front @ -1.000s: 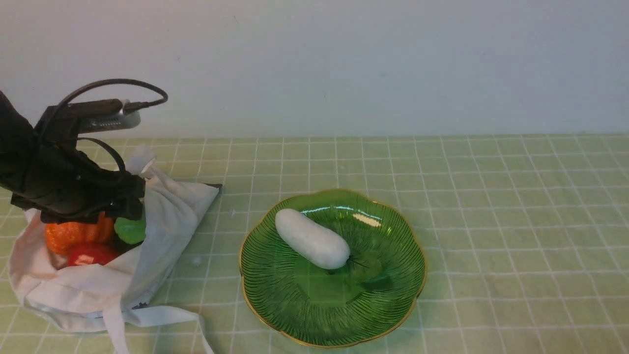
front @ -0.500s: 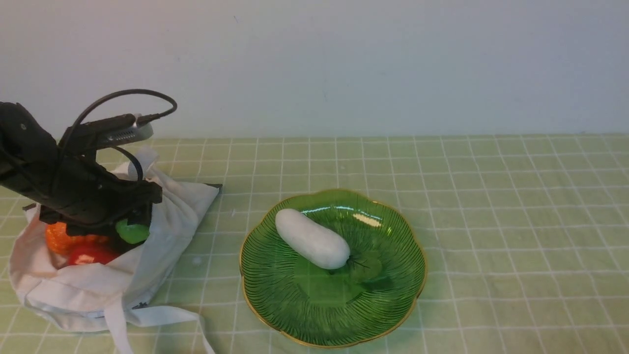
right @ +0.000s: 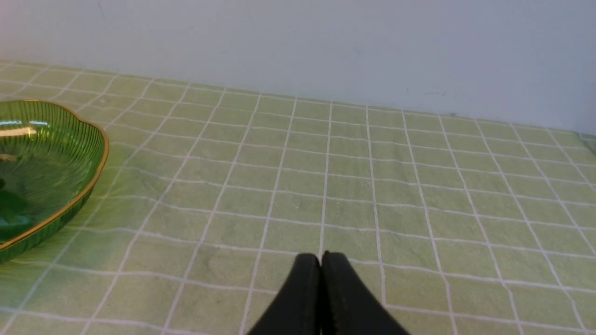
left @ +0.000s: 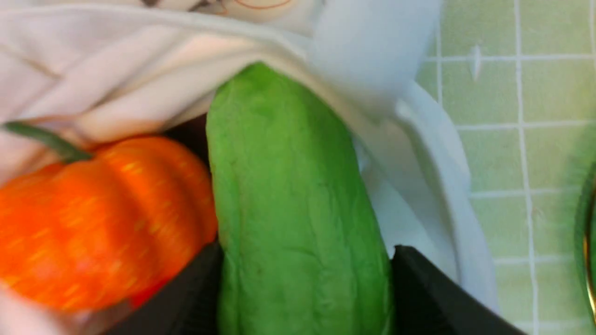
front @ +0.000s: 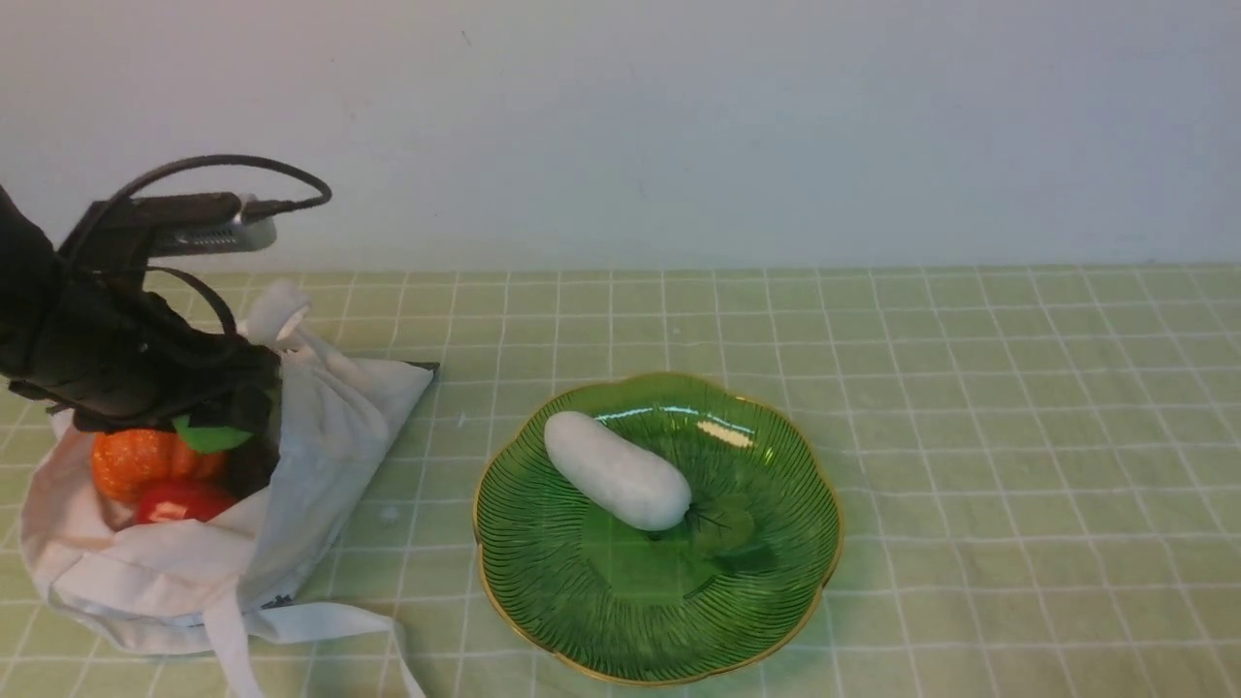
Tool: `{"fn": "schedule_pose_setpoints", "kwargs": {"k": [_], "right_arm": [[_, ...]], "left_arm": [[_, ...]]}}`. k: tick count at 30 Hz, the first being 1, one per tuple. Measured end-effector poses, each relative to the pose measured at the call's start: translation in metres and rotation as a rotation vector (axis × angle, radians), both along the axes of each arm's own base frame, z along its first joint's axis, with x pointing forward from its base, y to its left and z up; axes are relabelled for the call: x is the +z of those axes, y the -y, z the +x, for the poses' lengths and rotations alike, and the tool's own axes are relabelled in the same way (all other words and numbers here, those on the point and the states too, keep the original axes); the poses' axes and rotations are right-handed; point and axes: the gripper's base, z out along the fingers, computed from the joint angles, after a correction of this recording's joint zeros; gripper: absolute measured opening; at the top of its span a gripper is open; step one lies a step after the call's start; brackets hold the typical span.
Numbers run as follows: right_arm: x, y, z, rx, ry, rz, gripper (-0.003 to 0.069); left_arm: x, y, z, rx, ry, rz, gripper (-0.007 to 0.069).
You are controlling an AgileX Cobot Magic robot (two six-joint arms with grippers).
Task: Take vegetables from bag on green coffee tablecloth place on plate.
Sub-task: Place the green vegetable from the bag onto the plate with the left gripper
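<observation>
Clamping the green gourd with the left tool inside the bag, at nine o'clock from the plate, with the right tool closed together.

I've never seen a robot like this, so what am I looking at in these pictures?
It is a robot with two arms. The front picture looks forward from between them; the other two come from cameras on its wrists.

On the pale green checked cloth stands a green plate with a white vegetable on it. To its left, a white bag holds an orange pumpkin and a red tomato.

The left gripper has its fingers around a green gourd at the bag. The right gripper is shut and empty.
</observation>
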Motion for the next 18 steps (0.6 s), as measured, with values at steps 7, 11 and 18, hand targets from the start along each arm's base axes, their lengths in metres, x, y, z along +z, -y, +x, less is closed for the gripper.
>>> {"fn": "schedule_pose_setpoints", "kwargs": {"k": [7, 11, 18], "right_arm": [[0.0, 0.0, 0.0, 0.002, 0.0, -0.012, -0.0015], [0.0, 0.0, 0.0, 0.002, 0.0, -0.012, -0.0015], [0.0, 0.0, 0.0, 0.002, 0.0, -0.012, -0.0015]], "left_arm": [[0.06, 0.008, -0.055, 0.029, 0.061, -0.057, 0.0395], [0.082, 0.028, -0.098, -0.049, 0.15, -0.139, 0.0395], [0.068, 0.076, -0.144, -0.329, 0.223, -0.327, 0.0395]]}}
